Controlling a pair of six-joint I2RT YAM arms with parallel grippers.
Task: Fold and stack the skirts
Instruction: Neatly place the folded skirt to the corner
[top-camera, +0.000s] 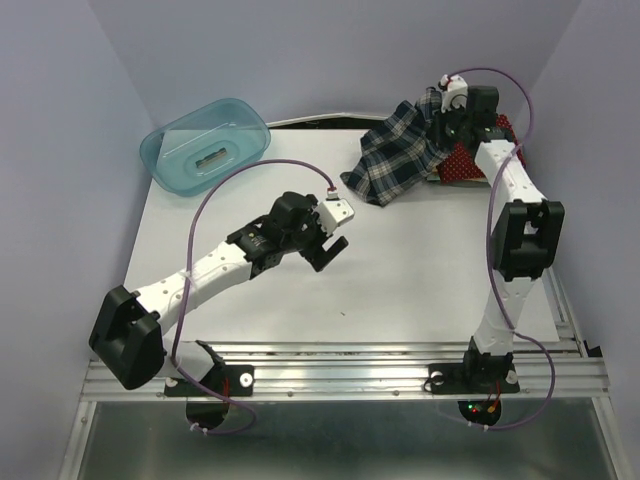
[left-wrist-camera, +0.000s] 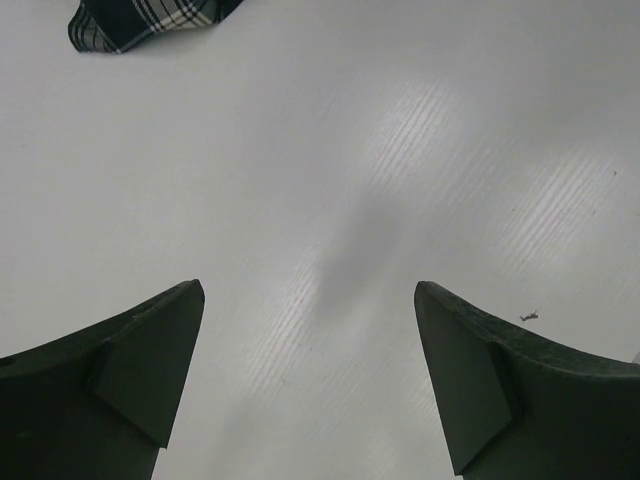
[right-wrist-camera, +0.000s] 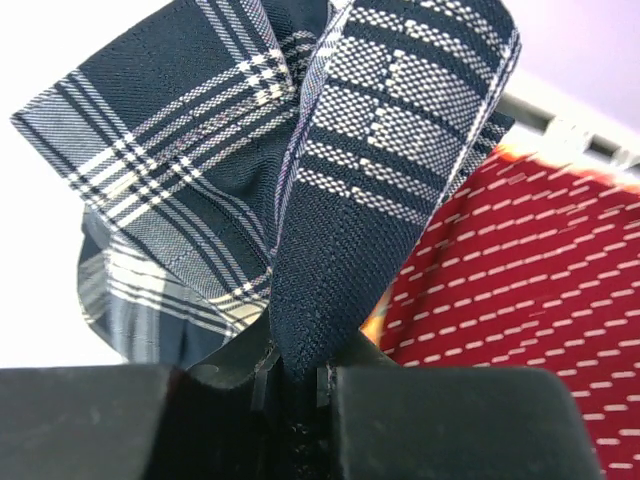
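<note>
Plaid skirt, pinched tight in the right gripper, should be dragged nearer and laid flat; left gripper, jaws spread wide, holds nothing.

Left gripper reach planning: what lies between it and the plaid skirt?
Bare table only, between the left gripper and the plaid skirt; seen in the top view.

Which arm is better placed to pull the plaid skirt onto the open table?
Right. The right jaws are shut on the plaid skirt; the left jaws hang open over bare table, apart from the cloth.
</note>
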